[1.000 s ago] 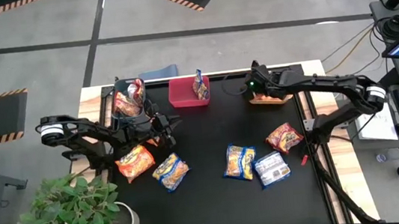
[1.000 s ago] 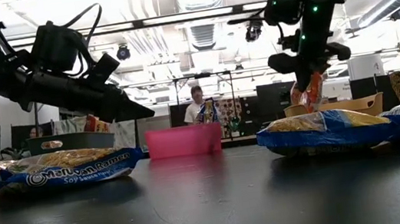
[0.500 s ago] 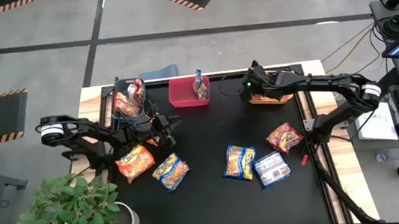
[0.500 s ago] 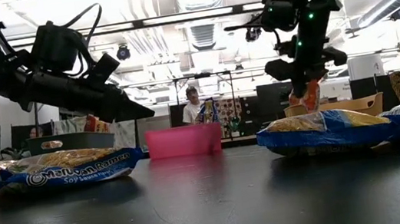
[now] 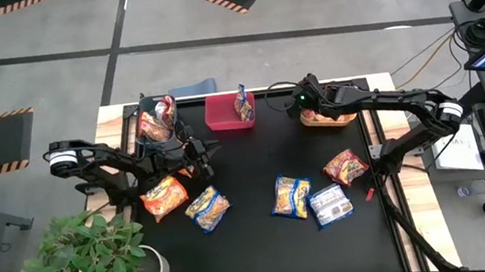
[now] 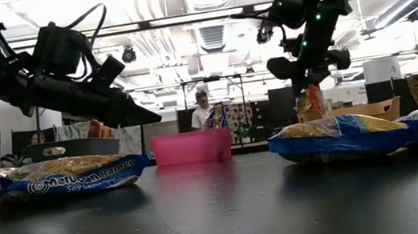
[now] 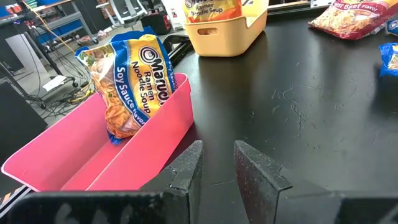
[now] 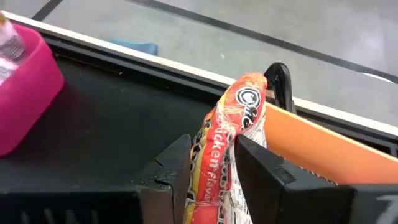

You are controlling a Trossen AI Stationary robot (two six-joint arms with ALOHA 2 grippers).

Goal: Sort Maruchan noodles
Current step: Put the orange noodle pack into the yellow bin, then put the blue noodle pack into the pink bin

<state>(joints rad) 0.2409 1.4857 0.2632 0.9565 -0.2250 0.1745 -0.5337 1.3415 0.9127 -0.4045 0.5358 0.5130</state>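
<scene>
Risk: orange packet (image 8: 229,155) standing on edge at rim of orange bin (image 5: 330,119), still between right gripper (image 5: 305,103) jaws, which look part-open with packet loose between them; grip or release cannot tell. Could tip outward onto table (image 5: 255,162) instead of into bin if dragged on retreat, crinkly film catching on a finger. Left gripper (image 7: 214,163) hovering low near pink bin (image 5: 230,112), jaws a narrow gap apart, holding nothing; could snag on the arm if swung toward nearby packets.

Task things: soy sauce packet (image 7: 134,81) upright in pink bin; packets in dark bin (image 5: 156,120); five more flat on table: orange one (image 5: 164,197), blue-yellow (image 5: 208,208), blue-yellow (image 5: 291,195), silver-white (image 5: 331,205), red-orange (image 5: 346,166).

Surface: black mat, wood edge showing. Room: grey floor with hazard-striped mats, potted plant (image 5: 88,263) at front left, desk with keyboard at right, person (image 6: 204,109) far behind in low view.
</scene>
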